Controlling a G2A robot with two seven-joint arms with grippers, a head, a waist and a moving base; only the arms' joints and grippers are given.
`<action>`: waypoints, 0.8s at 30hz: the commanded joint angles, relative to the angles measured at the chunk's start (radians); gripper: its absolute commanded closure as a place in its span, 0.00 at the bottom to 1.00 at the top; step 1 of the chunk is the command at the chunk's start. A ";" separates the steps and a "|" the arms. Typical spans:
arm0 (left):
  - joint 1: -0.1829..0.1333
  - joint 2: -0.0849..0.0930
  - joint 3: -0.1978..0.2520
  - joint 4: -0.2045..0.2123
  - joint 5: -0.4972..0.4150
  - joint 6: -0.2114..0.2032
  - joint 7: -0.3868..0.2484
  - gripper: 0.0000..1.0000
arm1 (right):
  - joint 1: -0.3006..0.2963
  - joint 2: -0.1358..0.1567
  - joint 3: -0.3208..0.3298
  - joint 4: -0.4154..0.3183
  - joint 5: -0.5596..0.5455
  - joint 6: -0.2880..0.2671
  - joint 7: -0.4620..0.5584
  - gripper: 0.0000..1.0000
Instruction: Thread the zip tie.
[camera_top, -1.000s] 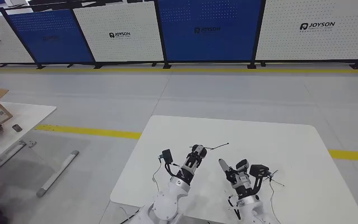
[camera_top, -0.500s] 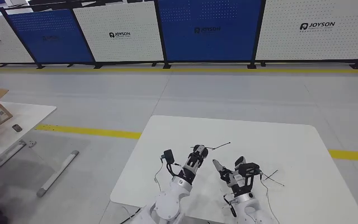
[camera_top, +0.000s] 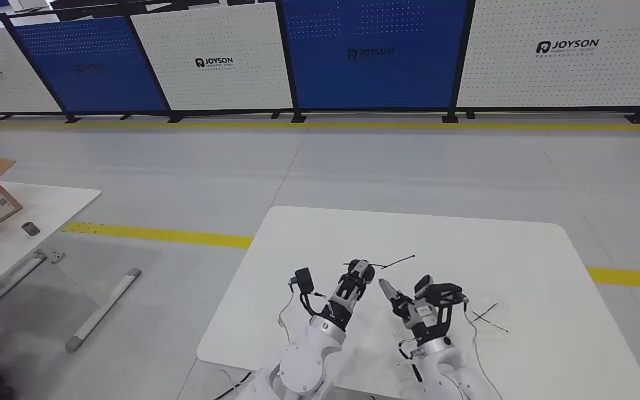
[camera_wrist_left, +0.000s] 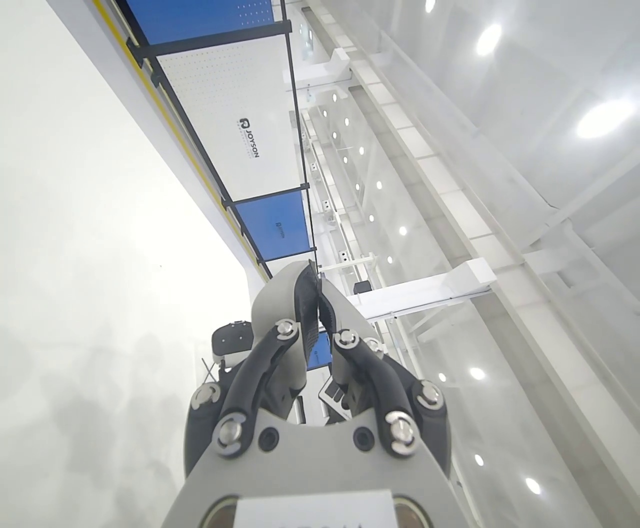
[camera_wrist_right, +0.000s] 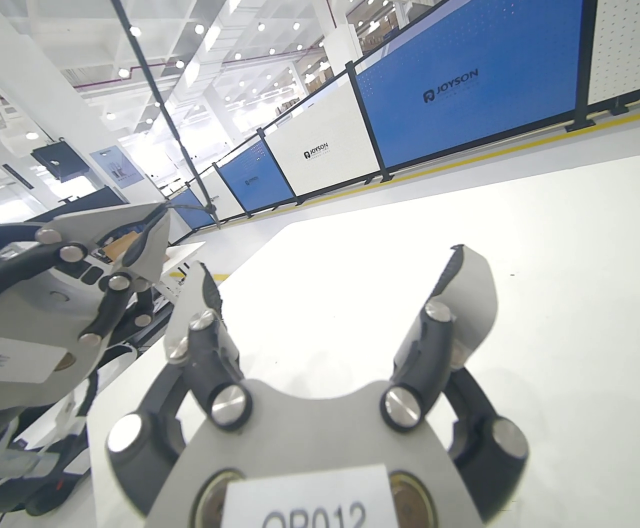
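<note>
While both arms sit at the near edge of the white table (camera_top: 500, 250) in the top view, the left gripper (camera_top: 358, 268) is pinched shut on the zip tie (camera_top: 385, 263). The tie runs out as a thin dark line from the fingertips toward the table's middle, tilted slightly. The right gripper (camera_top: 403, 290) is just beside the left one, fingers spread, not touching the tie. Some thin dark strips (camera_top: 490, 318) lie crossed on the table on the far side of the right arm, well apart from both grippers; too small to say more.

Left wrist view: the left gripper (camera_wrist_left: 314, 280) has both pads pressed together at the tips, no gap. A thin dark line leaves the tips, but I can't separate the tie from the panel rail behind it. Table (camera_wrist_left: 100, 200) is off to one side.

Right wrist view: the right gripper (camera_wrist_right: 330, 257) is wide open with nothing between the fingers, hanging over bare table (camera_wrist_right: 400, 210). The left gripper (camera_wrist_right: 160, 220) is close alongside, tips closed on the end of the zip tie (camera_wrist_right: 171, 120). From there the tie rises as a long, nearly straight strip, clear of the table and of the right gripper's fingers.
</note>
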 joint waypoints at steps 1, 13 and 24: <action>0.000 0.000 0.004 0.001 0.008 0.007 -0.002 1.00 | 0.003 -0.001 -0.004 0.001 0.003 -0.008 0.002 0.52; -0.009 -0.006 0.028 0.013 0.033 0.026 -0.003 1.00 | -0.002 0.002 0.003 -0.018 0.003 -0.052 0.021 0.60; -0.002 -0.007 0.035 0.013 0.058 0.028 -0.006 1.00 | -0.003 0.000 -0.004 -0.032 -0.009 -0.046 0.020 0.69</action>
